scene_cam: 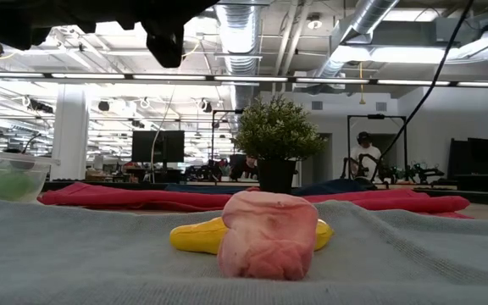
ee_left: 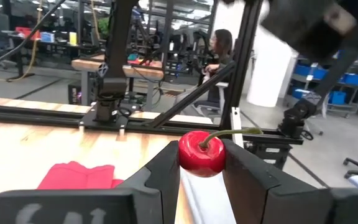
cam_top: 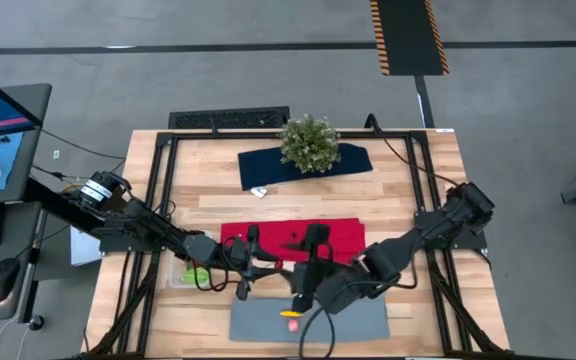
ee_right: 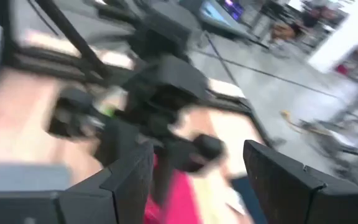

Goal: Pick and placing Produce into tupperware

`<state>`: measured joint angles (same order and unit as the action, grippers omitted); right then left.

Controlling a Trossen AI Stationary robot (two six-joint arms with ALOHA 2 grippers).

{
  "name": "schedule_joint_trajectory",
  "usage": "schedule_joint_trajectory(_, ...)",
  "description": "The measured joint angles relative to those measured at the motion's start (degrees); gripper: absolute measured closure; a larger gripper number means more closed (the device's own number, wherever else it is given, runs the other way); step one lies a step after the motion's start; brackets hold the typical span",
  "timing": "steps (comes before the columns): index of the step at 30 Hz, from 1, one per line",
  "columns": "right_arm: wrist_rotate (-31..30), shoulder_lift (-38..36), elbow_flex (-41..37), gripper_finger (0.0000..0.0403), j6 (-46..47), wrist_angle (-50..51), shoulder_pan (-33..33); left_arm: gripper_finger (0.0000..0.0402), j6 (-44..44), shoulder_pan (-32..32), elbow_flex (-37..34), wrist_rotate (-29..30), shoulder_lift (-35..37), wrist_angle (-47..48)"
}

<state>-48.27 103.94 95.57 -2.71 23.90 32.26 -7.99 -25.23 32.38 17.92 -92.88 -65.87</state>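
A red toy cherry [ee_left: 202, 154] with a green stem sits between the fingers of my left gripper [ee_left: 202, 177], which hovers over the table's middle [cam_top: 258, 262] near the red cloth. My right gripper [ee_right: 194, 177] is open and holds nothing; it hangs above the grey mat's far edge [cam_top: 303, 285]. On the grey mat [cam_top: 348, 322] lie a pink produce piece [scene_cam: 269, 235] and a yellow one [scene_cam: 195, 236], touching each other. The clear tupperware [cam_top: 190, 272] stands left of the mat with green produce [scene_cam: 2, 182] inside. My left gripper pinches the cherry's round red body [ee_left: 188, 158] between its two fingers, one on each side, near their free ends. The fingers come in roughly level, pointing toward the table's right. The cherry is lifted clear, and its stem [ee_left: 232, 132] sticks out sideways.
A red cloth [cam_top: 338, 235] lies across the table's middle, just beyond both grippers. A bushy potted plant [cam_top: 309, 143] stands on a navy cloth [cam_top: 268, 165] at the far side. Black frame rails run along the table's left and right edges. A person sits in the room beyond.
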Motion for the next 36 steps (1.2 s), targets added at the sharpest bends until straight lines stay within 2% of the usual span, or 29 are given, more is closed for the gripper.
schedule_joint_trajectory(2, -3.9, -1.36, 1.04, 0.0129, 2.54, 7.96, 1.04, 0.0303, 0.0, 0.0, 0.0, 1.26, 0.0, 0.01)
schedule_joint_trajectory(4, -5.87, -2.54, 1.38, 0.0129, 9.09, 16.08, 1.35, 0.0303, 0.01, 0.0, 0.02, 2.5, 0.0, 0.93)
schedule_joint_trajectory(10, -6.0, -4.11, 1.26, 0.0129, 37.78, 44.76, 5.74, 0.0303, 0.28, 0.0, 0.02, 5.16, 0.34, 1.78)
schedule_joint_trajectory(13, -6.39, -2.85, 1.03, 0.0129, 49.2, 53.62, 8.72, 0.0303, 0.27, -0.08, 0.02, 7.66, 2.01, 4.71)
schedule_joint_trajectory(16, -7.7, -2.04, -1.54, 0.0129, 56.15, 56.69, 11.92, 0.0303, -0.83, -0.47, 0.02, 11.98, 4.38, 8.6)
schedule_joint_trajectory(19, -7.98, -1.55, -4.47, 0.0129, 61.01, 56.67, 14.36, 0.0303, -1.08, -1.22, 0.02, 12.81, 8.01, 15.15)
schedule_joint_trajectory(25, -8.55, -1.5, -10.06, 0.0129, 69.3, 56.59, 17.06, 0.0303, -6.12, -3.13, 0.02, 16.49, 19.41, 36.23)
schedule_joint_trajectory(30, -8.6, -1.53, -13.89, 0.0129, 74.4, 55.51, 17.65, 0.0303, -16.25, -4.89, 0.02, 18.79, 29.5, 56.65)
schedule_joint_trajectory(36, -8.06, -1.53, -16.01, 0.0129, 74.81, 52.88, 17.06, 0.0303, -32.08, -6.62, 0.02, 16.36, 38.59, 80.98)
